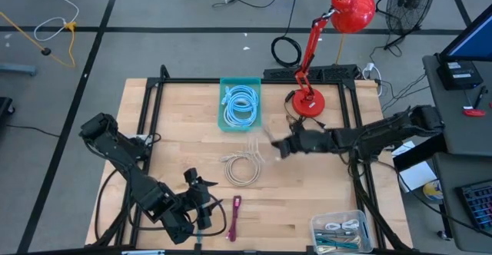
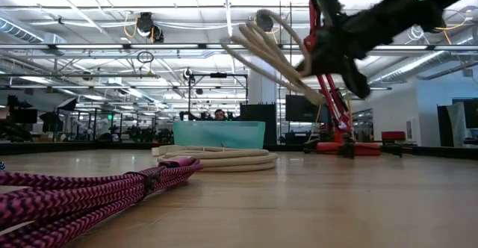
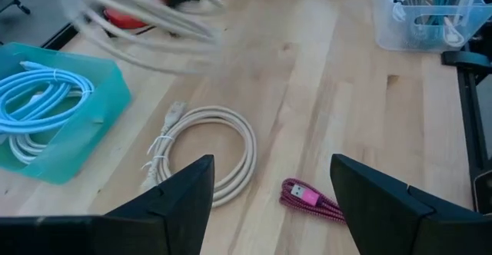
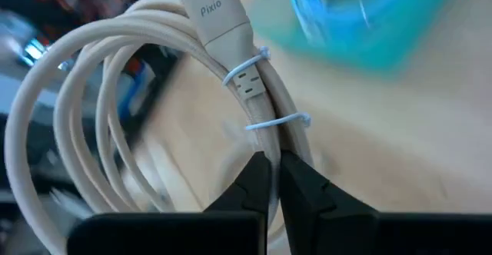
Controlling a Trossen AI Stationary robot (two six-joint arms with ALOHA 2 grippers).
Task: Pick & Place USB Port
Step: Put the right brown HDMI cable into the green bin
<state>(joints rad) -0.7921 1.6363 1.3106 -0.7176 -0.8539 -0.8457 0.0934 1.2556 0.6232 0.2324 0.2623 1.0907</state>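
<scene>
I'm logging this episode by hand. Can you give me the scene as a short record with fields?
right gripper: shut on beige cable coil, lifted above the table
left gripper: open, waiting near the front edge
second beige coil: lying on table
pink cable: near left gripper
teal bin: holds blue cable
clear bin: front right corner

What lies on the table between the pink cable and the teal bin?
A coiled beige cable lies flat there, between the pink cable and the teal bin, as the high view shows. The right claw holds a second beige coil aloft.
</scene>
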